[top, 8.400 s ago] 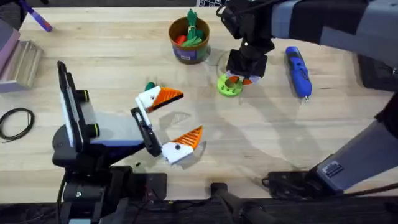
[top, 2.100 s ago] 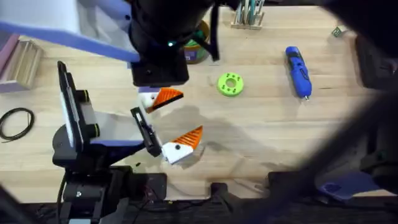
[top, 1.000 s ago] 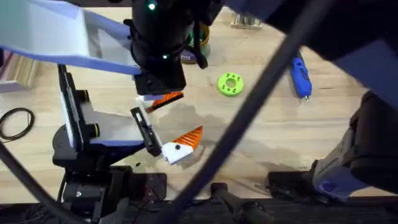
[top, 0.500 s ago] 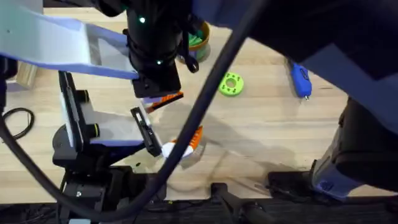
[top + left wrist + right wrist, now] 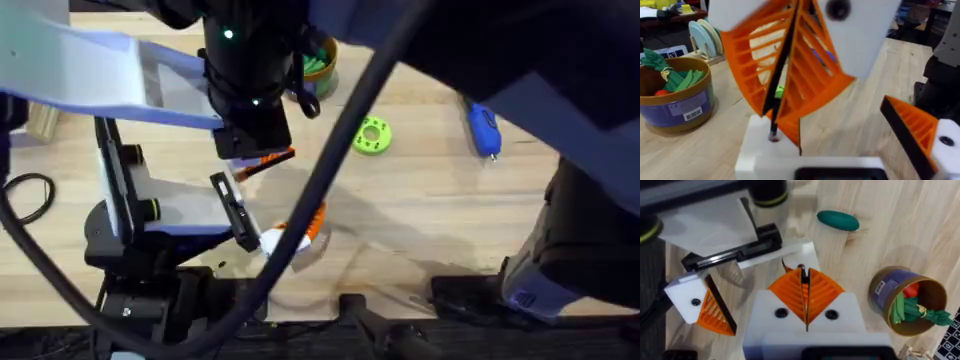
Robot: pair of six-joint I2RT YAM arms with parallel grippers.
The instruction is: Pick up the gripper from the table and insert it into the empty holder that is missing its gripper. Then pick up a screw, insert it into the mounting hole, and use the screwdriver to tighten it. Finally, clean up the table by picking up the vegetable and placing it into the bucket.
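The right gripper (image 5: 802,275) is being held with its orange ribbed pads (image 5: 810,75) pressed together, and a thin dark screw (image 5: 773,134) is being pinched between them, its tip sticking out just past the pad ends. That tip is being held right at the top face of the holder (image 5: 765,152), the white block on the left arm's end; whether the tip is touching the block or just above it cannot be told. In the right wrist view the same holder (image 5: 796,250) is lying directly beyond the closed pads, with the screw (image 5: 801,270) between pads and block. The left gripper (image 5: 840,145) is being kept open, its two orange wedge fingers (image 5: 912,127) standing well apart, one of them seated in the holder. In the overhead view the right arm is being reached across the middle, its dark wrist hanging over the left gripper (image 5: 280,195). The bucket (image 5: 675,112) is standing near the holder with red and green vegetables in it. A green oblong vegetable (image 5: 838,220) is lying on the table (image 5: 920,225) beyond the holder. The screwdriver (image 5: 483,128) is lying far to the right, with the green disc (image 5: 372,134) between it and the grippers.
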